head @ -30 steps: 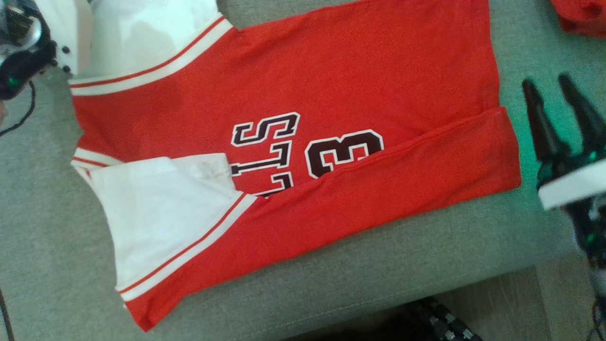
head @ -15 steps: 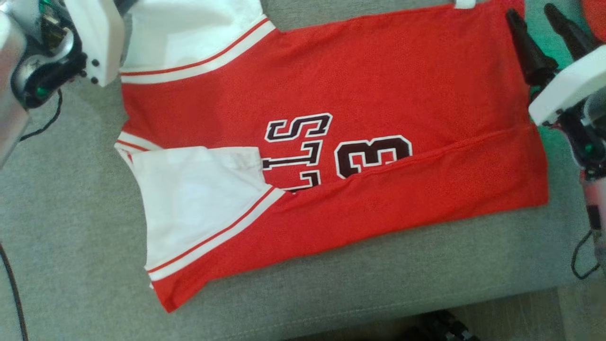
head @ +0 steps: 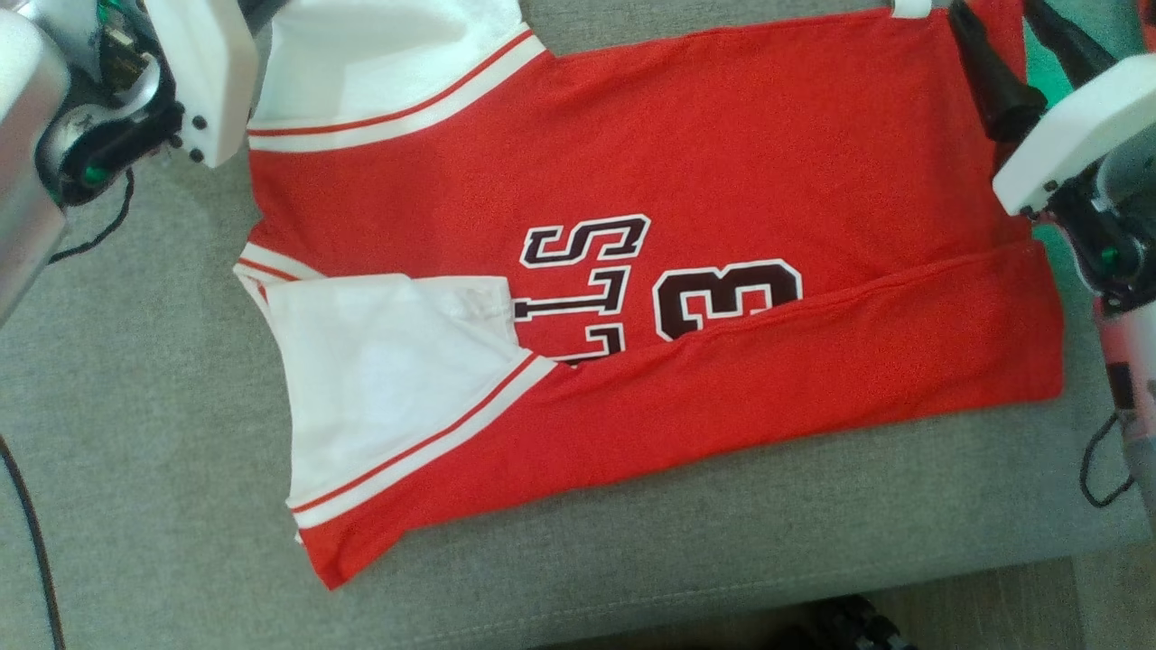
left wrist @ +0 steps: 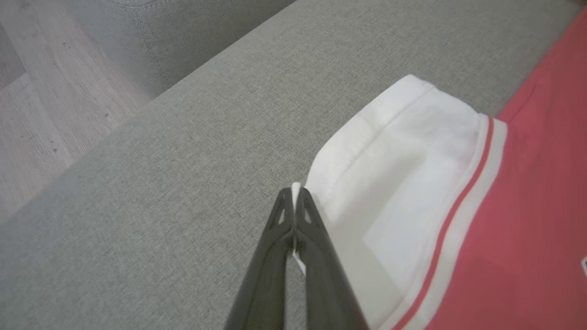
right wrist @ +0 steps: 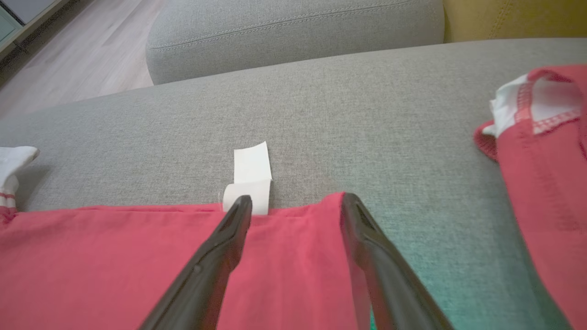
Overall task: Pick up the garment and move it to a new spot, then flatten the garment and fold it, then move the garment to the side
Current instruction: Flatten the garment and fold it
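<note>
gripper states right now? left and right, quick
Left gripper: closed on the white sleeve edge of the jersey.
Right gripper: open, empty, above the jersey's far hem.

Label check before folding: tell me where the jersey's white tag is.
In the right wrist view, the white tag sticks out of the red jersey's edge onto the grey sofa cushion, just past one fingertip of the open right gripper.

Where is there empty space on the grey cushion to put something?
Bare grey cushion lies left of the red jersey and along its near edge. Crowded at the far right, by the right gripper and another red garment.
</note>
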